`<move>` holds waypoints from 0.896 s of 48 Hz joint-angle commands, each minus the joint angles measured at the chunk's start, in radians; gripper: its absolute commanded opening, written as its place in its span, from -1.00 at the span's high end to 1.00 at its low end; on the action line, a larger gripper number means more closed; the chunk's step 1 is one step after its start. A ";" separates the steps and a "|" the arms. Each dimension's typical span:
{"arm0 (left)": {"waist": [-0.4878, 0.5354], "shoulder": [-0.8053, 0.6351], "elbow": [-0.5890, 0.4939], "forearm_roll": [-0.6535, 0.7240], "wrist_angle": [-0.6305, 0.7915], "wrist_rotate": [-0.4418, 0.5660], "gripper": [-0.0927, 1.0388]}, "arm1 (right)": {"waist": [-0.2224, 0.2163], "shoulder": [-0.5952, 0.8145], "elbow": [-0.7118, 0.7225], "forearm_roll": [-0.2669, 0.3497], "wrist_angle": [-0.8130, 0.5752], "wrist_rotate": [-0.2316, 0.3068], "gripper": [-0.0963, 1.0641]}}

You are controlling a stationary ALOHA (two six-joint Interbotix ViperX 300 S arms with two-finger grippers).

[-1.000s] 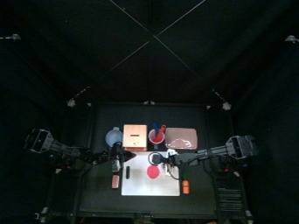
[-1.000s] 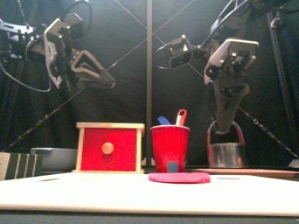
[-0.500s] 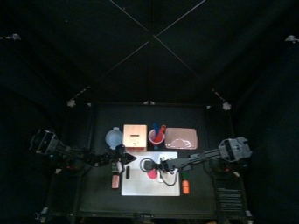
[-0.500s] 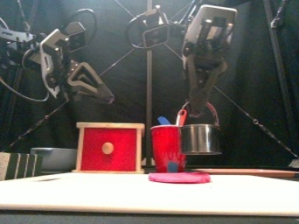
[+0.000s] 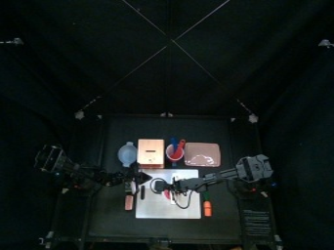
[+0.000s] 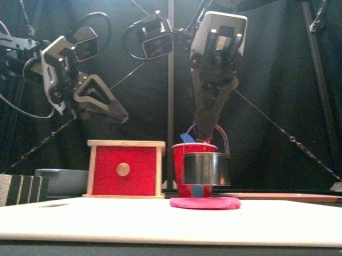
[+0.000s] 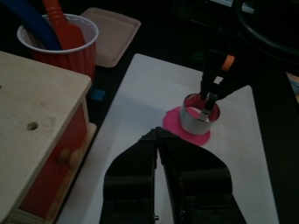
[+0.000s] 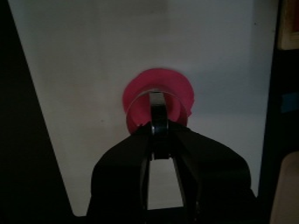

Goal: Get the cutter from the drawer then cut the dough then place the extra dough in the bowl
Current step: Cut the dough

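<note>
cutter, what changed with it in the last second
The right gripper, holding the cutter by its wire handle, swung it in from the right and lowered it over the dough; contact is unclear. The left gripper dipped slightly, shut and empty. Dough, wooden box and red cup stayed put.

readable text: none in any of the views.
wooden box [image 6: 126,168]: plain red drawer front, no lettering can be made out.
red cup [image 7: 59,42]: no print or brand legible on its wall.
cutter [image 6: 201,166]: bare metal wall, no mark legible.
white cutting board [image 7: 251,153]: no legible marking on its bare surface.
</note>
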 commanded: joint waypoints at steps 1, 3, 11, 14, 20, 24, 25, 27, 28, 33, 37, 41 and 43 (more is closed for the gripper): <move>-0.002 -0.005 -0.014 0.002 -0.003 0.000 0.03 | -0.002 -0.014 -0.023 -0.002 -0.002 -0.002 -0.19; -0.002 -0.005 -0.014 0.002 -0.003 0.000 0.03 | -0.002 -0.011 -0.023 -0.002 -0.002 -0.002 -0.19; -0.002 -0.005 -0.014 -0.005 -0.003 0.000 0.03 | -0.002 0.002 -0.023 -0.002 -0.002 -0.002 -0.19; -0.002 -0.003 -0.012 -0.008 -0.003 0.000 0.03 | -0.003 0.005 -0.025 -0.003 -0.002 -0.002 -0.19; -0.002 -0.005 -0.012 -0.014 -0.003 0.000 0.03 | -0.008 0.005 -0.026 -0.003 -0.003 -0.002 -0.19; -0.002 -0.003 -0.012 -0.018 -0.003 0.000 0.03 | -0.009 0.005 -0.026 -0.003 -0.002 0.000 -0.19; -0.002 -0.003 -0.011 -0.018 -0.003 0.000 0.03 | -0.009 0.005 -0.026 -0.002 -0.002 0.000 -0.19; -0.002 -0.003 -0.011 -0.018 -0.003 0.000 0.03 | -0.009 0.005 -0.028 -0.002 -0.002 0.000 -0.19; -0.002 -0.003 -0.011 -0.018 -0.003 0.000 0.03 | -0.009 0.005 -0.028 0.000 -0.002 0.000 -0.19; -0.002 -0.003 -0.009 -0.021 -0.003 0.000 0.03 | -0.009 0.006 -0.032 -0.003 -0.002 0.000 -0.19; -0.002 -0.003 -0.009 -0.025 -0.003 0.000 0.03 | -0.011 0.005 -0.034 -0.003 -0.002 0.000 -0.19; -0.002 -0.003 -0.006 -0.025 -0.003 0.000 0.03 | -0.012 0.006 -0.032 -0.003 -0.002 0.000 -0.19; -0.002 -0.003 -0.006 -0.025 -0.005 0.000 0.03 | -0.014 0.008 -0.032 -0.003 -0.002 0.000 -0.19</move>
